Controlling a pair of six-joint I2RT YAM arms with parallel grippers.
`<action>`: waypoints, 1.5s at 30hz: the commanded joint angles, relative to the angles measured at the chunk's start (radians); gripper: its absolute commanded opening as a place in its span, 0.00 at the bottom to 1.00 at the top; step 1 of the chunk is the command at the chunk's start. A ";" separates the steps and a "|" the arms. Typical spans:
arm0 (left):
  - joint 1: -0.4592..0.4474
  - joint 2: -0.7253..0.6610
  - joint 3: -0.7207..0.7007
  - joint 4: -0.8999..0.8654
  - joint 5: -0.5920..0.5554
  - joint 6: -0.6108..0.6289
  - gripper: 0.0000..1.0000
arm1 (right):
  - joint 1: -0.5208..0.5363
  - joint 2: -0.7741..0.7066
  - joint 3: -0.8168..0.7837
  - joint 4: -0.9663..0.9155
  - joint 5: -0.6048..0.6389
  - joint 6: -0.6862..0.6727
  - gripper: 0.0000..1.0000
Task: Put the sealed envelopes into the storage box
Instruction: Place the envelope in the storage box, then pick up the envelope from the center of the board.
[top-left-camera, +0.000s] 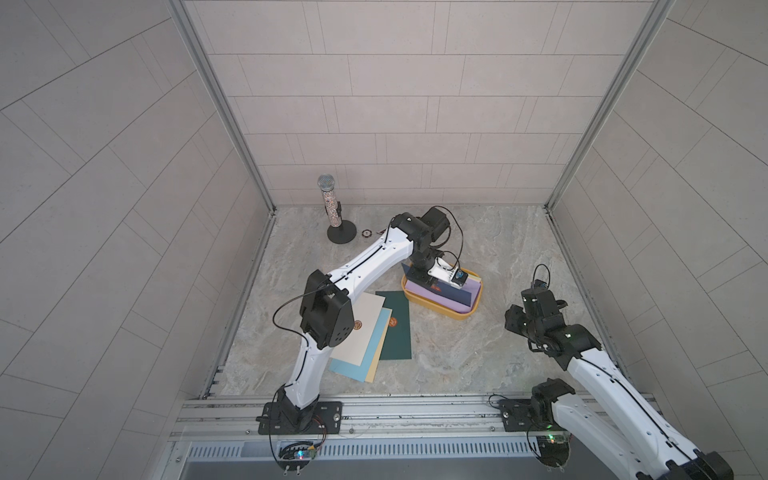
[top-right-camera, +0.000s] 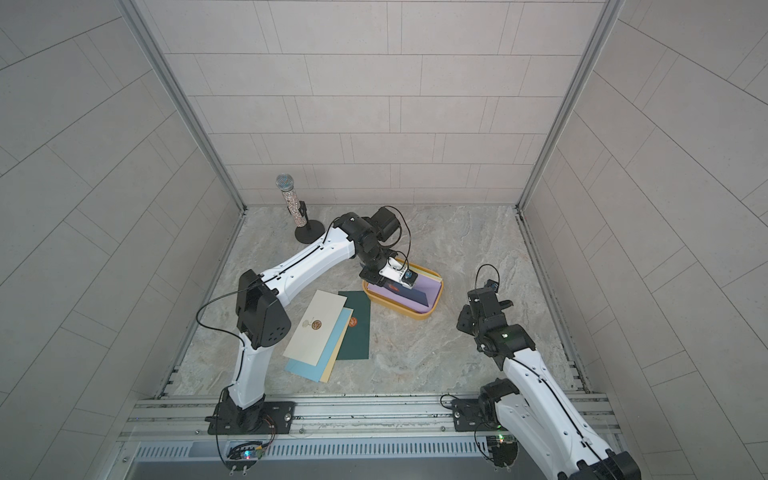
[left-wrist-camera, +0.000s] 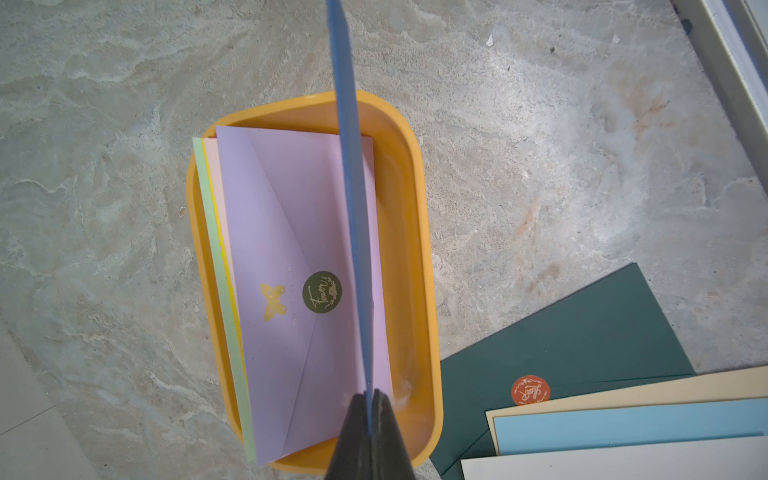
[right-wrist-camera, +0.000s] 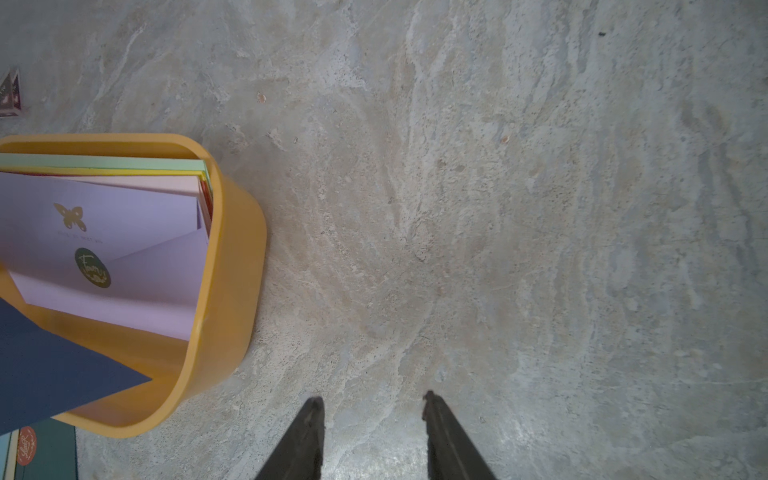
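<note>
Left pincer (left-wrist-camera: 369, 395) is clamped tight on a flat navy paper envelope (left-wrist-camera: 347, 187), held on edge over the shallow mustard-yellow plastic storage tub (left-wrist-camera: 415, 232), where a lilac envelope (left-wrist-camera: 282, 232) tops the stack inside. Right pincer (right-wrist-camera: 374, 399) hangs empty, jaws apart, above the marbled worktop (right-wrist-camera: 540, 208) beside the tub. A dark green envelope (top-left-camera: 399, 340), a cream envelope (top-right-camera: 316, 328) and a light blue envelope (top-right-camera: 301, 366) lie fanned nearby.

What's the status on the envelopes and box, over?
Left gripper shut on navy envelope, edge-on above storage box. Right gripper open, empty. Envelope pile on table. Nothing in the way.
</note>
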 joint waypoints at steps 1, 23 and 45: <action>-0.019 0.037 0.055 -0.039 -0.031 0.001 0.00 | -0.004 -0.001 -0.008 -0.022 0.002 0.005 0.44; -0.043 0.080 0.116 0.124 -0.253 -0.227 0.43 | -0.006 0.015 -0.007 -0.020 -0.006 0.004 0.44; 0.456 -0.866 -1.107 0.772 -0.237 -1.815 0.56 | 0.235 0.076 0.173 0.017 -0.173 0.068 0.40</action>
